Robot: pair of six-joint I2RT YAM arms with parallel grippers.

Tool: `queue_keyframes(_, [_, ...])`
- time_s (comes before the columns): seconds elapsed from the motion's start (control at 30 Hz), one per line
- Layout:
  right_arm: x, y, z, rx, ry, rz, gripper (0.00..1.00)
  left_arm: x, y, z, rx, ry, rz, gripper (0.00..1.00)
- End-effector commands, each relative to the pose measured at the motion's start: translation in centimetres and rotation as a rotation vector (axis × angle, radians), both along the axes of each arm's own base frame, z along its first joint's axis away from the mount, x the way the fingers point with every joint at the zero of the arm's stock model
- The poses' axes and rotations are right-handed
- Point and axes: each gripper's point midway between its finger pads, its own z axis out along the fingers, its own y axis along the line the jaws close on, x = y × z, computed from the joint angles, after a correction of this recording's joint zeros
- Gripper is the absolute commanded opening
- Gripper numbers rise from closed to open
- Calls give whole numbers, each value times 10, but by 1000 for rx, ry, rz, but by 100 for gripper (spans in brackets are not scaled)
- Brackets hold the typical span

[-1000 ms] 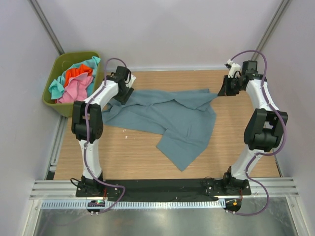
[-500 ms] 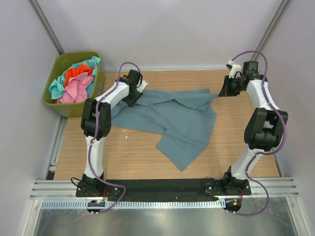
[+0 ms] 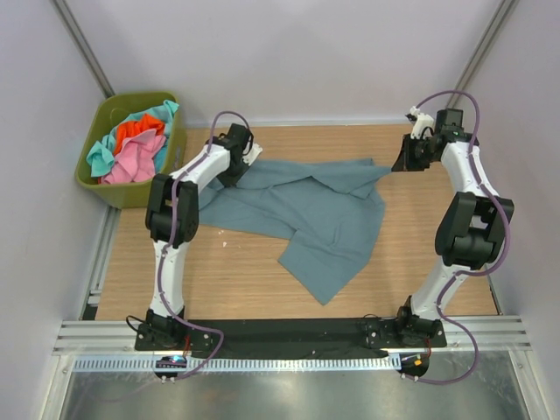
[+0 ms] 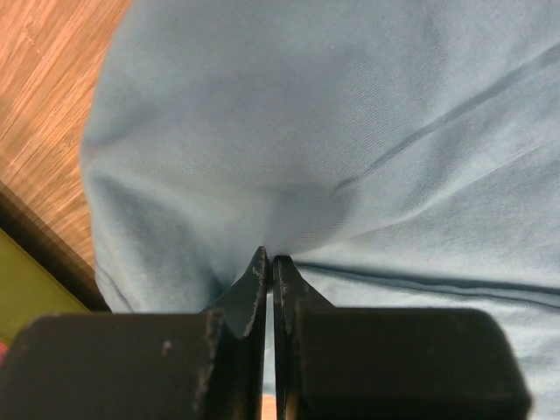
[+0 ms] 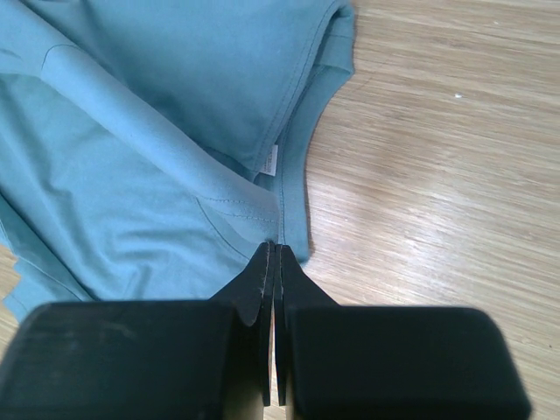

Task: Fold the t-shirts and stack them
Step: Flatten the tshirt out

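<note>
A slate-blue t-shirt [image 3: 306, 214] lies crumpled and spread across the wooden table [image 3: 219, 271]. My left gripper [image 3: 236, 171] sits at the shirt's far left end. In the left wrist view its jaws [image 4: 269, 255] are shut, pinching a bunched fold of the blue cloth [image 4: 306, 114]. My right gripper [image 3: 395, 166] is at the shirt's far right corner. In the right wrist view it [image 5: 274, 247] is shut on a hemmed edge of the shirt [image 5: 157, 131]. The pink t-shirt [image 3: 131, 159], the orange-red one [image 3: 138, 131] and the turquoise one [image 3: 162, 111] lie heaped in the bin.
An olive-green bin [image 3: 140, 98] stands off the table's far left corner, and a sliver of it [image 4: 26, 289] shows in the left wrist view. Bare wood [image 5: 437, 157] lies to the right of the shirt. Grey walls close in the back and both sides.
My left arm swung right from the shirt's left tip onto the cloth, and its jaws went from open to shut on a fold. The right gripper kept its hold and barely shifted.
</note>
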Motion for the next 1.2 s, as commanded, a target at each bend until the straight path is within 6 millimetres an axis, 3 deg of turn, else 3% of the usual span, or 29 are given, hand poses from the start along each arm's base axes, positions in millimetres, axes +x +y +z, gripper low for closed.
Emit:
queue_keyframes(0.0, [10,-30,46,-45,-127,-80,1,11,-13,61,-76,-124,-7,0])
queue_keyframes(0.17, [1,-59,53,-36,-135,-155,2,22,-60,134,-132,-296,-95,0])
queue_keyframes(0.3, [-9,-57,42,-6,-109,-165,1,24,-92,152,-151,-332,-160,0])
queue_keyframes(0.4, [-12,-53,42,8,-108,-162,1,21,-117,150,-158,-336,-212,0])
queue_keyframes(0.63, [-16,-52,39,8,-99,-157,1,31,-144,113,-149,-301,-230,2])
queue_keyframes(0.73, [-16,-51,34,14,-89,-156,1,36,-143,97,-96,-302,-213,30])
queue_keyframes(0.8, [-14,-52,33,14,-88,-156,2,35,-136,89,-62,-295,-190,38])
queue_keyframes(0.83, [-13,-52,31,14,-85,-152,1,30,-132,84,-52,-276,-181,39])
queue_keyframes(0.9, [-13,-53,32,10,-85,-152,2,19,-130,101,-97,-289,-139,41])
queue_keyframes(0.97, [-12,-53,29,9,-82,-150,2,-4,-124,101,-131,-248,-121,42])
queue_keyframes(1.03, [-11,-53,26,16,-74,-151,1,-22,-122,88,-156,-195,-118,43])
queue_keyframes(1.07, [-10,-53,22,24,-67,-155,1,-33,-115,73,-139,-153,-115,43])
queue_keyframes(1.17, [-8,-52,17,33,-59,-156,2,-44,-109,56,-132,-114,-106,43])
